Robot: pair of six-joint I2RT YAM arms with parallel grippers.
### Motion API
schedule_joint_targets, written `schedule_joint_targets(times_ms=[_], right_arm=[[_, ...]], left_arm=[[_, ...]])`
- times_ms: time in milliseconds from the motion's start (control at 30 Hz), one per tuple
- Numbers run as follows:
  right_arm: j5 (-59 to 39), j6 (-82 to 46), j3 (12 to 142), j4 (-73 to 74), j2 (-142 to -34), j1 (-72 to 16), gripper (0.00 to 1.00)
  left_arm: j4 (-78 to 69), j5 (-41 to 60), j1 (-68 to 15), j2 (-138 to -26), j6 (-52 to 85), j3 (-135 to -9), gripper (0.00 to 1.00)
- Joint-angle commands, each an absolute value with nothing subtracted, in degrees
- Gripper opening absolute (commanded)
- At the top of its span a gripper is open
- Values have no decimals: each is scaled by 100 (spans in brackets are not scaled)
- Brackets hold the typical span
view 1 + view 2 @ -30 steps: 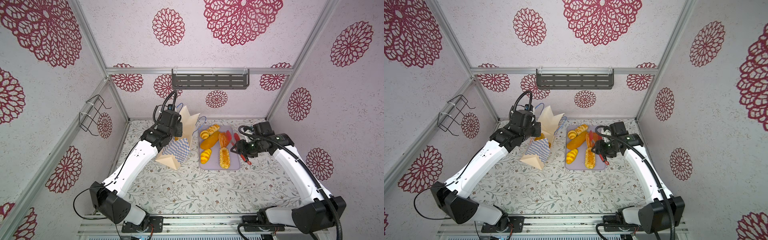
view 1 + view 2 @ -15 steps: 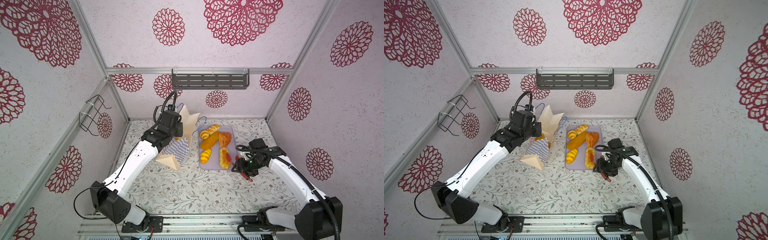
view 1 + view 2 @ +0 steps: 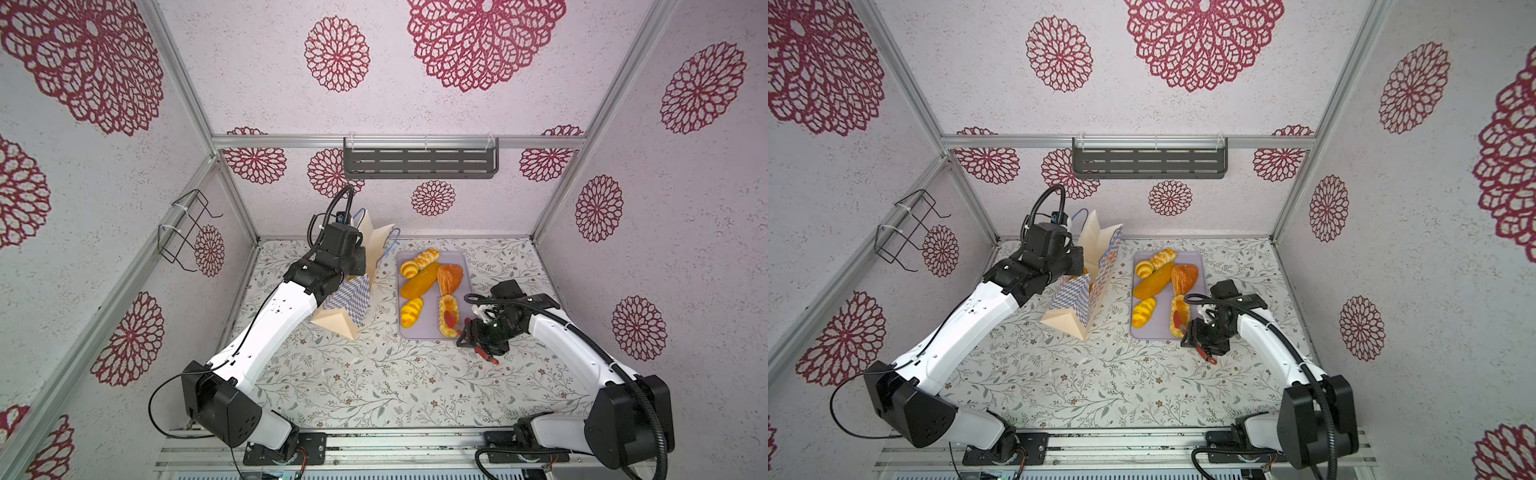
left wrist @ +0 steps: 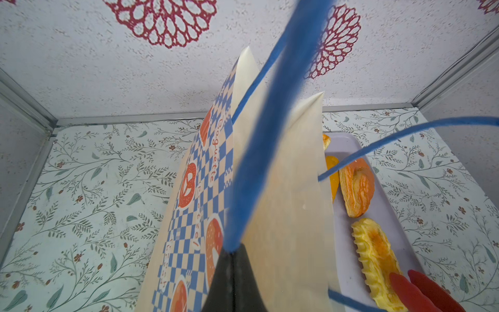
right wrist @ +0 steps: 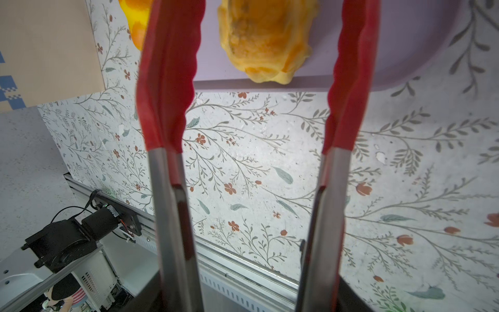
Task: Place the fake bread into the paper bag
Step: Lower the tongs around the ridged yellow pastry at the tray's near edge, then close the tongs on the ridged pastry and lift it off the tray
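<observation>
Top views: fake bread (image 3: pixel 419 280) fills tray (image 3: pixel 420 331); left gripper (image 4: pixel 232 256) clamps paper bag (image 3: pixel 353 299), right gripper (image 3: pixel 471 334) clamps tongs (image 3: pixel 449 319).

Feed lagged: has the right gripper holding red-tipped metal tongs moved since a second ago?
Yes: right gripper slid toward the front rail, beside the flat lilac tray, to its near right corner.

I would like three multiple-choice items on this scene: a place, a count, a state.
1. In a top view the paper bag is: A) left of the lilac tray; B) on it; C) right of it.
2. Fake bread pieces on the tray: A) three; B) six; C) ten.
3. The left end effector is: A) open; B) shut on the bag's blue cord handle; C) resting on the table.
Key: 1 A, the bag is beside the tray's left edge; 2 B, six lie there; 3 B, the cord leaves its closed jaws.
</observation>
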State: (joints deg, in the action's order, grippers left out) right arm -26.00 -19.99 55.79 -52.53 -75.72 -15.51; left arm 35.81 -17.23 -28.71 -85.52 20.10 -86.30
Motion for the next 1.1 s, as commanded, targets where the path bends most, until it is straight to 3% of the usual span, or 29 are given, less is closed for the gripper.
schedule_joint_targets(times_ms=[0,767,967,1067], right_arm=[[-2741,-1842,5649,-5179,-7609,-1589,65],[-2799,-1803,5678,-4756,-8291,-1713,67],[-2725,-1819,5669,-4685,-8350,-1713,61],[-2691,-1828,5652,-4683,-8290,-1713,52]], left_arm=[[3419,-1672,-2843,-8424,2030,-8583,0],[3375,-1577,-2838,-8468,2039,-8554,0],[3384,-1582,-2821,-8455,2038,-8543,0],[3392,-1580,-2813,-8449,2039,-8565,0]])
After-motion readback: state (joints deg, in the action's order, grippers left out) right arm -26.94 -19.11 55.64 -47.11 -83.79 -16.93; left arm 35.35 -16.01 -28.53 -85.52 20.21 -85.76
